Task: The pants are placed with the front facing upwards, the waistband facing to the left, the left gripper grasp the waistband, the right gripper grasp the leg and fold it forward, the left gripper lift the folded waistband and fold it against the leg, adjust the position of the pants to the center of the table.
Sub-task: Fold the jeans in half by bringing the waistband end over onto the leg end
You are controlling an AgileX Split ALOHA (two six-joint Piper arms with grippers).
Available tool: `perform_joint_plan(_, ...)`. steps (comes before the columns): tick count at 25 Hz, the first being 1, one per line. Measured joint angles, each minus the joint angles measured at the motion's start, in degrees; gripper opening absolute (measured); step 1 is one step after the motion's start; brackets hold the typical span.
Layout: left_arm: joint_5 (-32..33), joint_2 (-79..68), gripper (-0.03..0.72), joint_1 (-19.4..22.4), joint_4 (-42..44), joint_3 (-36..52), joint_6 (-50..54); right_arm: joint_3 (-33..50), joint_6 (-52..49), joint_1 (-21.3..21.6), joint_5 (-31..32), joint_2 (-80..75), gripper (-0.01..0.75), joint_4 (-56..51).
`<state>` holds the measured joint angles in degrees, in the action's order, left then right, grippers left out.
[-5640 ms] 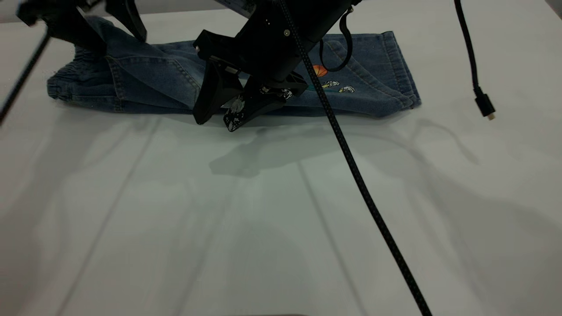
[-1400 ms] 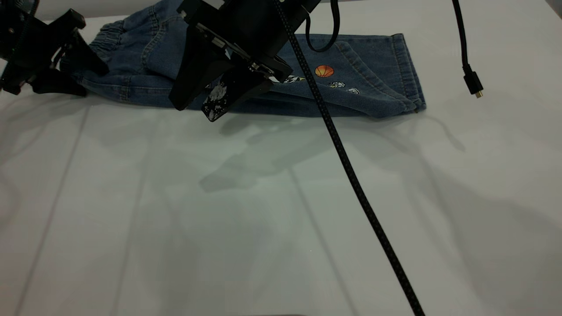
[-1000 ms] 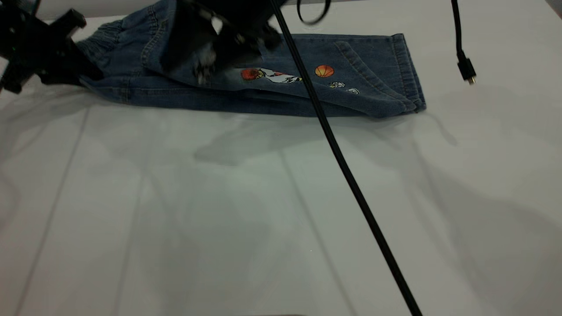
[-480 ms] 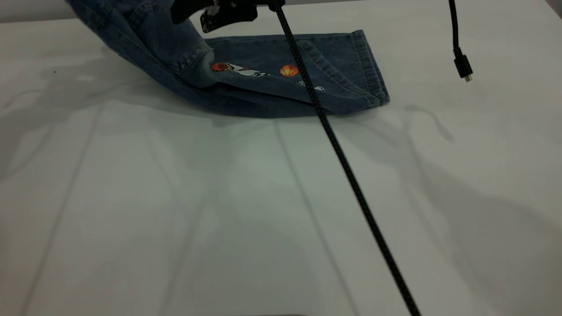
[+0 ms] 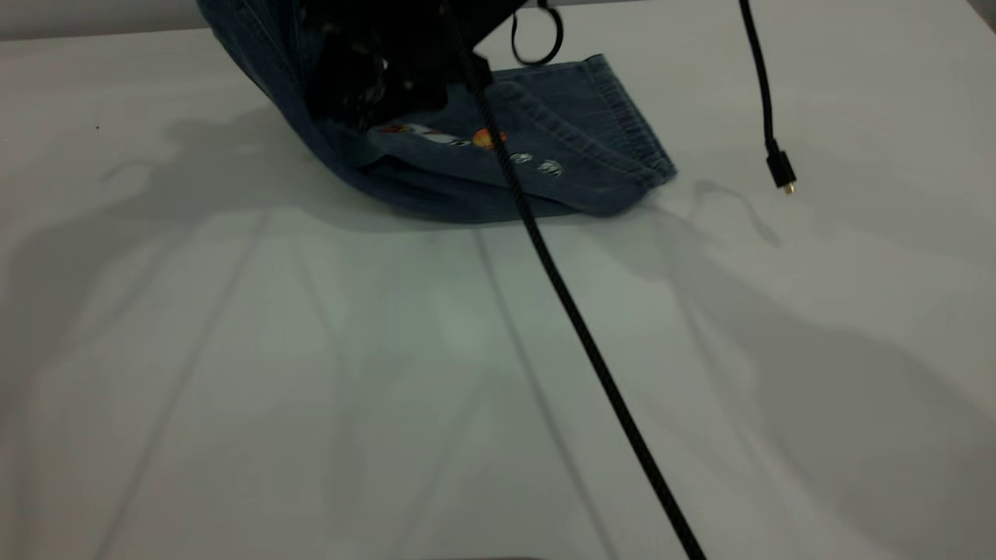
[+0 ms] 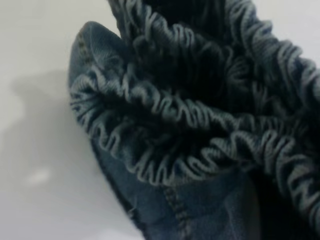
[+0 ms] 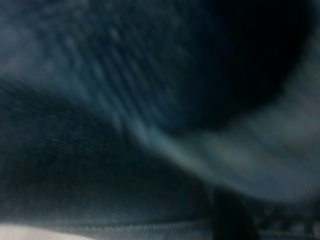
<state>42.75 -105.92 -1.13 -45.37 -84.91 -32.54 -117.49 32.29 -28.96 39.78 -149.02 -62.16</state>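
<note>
Half of the pants (image 5: pixel 498 167) is raised off the table (image 5: pixel 498 389) at upper centre of the exterior view; the waistband (image 6: pixel 200 125) fills the left wrist view. At least one claw is clamped on the pants. A slipped hold could collapse the fold. Open tabletop lies below; the far edge is near.

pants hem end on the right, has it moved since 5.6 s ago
Yes. In the exterior view the pants hem end now lies farther left on the table, and the waistband end is lifted off it.
</note>
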Motion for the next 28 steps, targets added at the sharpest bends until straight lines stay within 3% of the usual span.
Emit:
perform_joint_plan(5, -0.2, 0.7, 0.096, -3.3, 0.6, 0.4, 0.0, -2.6, 1.1, 1.6, 7.8, 0.9, 0.298, 5.5)
perform_joint_plan(13, -2.5, 0.8, 0.096, -5.9, 0.5, 0.4, 0.0, -8.2, -1.3, 15.5, 14.8, 8.3, 0.298, 7.8)
perform_joint_plan(22, -7.9, -6.5, 0.096, -16.8, 0.2, 0.4, 0.0, -9.8, -1.1, 21.9, 23.6, 14.8, 0.298, 5.7)
perform_joint_plan(28, -15.0, -15.0, 0.096, -22.8, -0.7, 0.4, 0.0, -9.8, -1.0, 24.6, 25.1, 17.7, 0.298, 5.7)
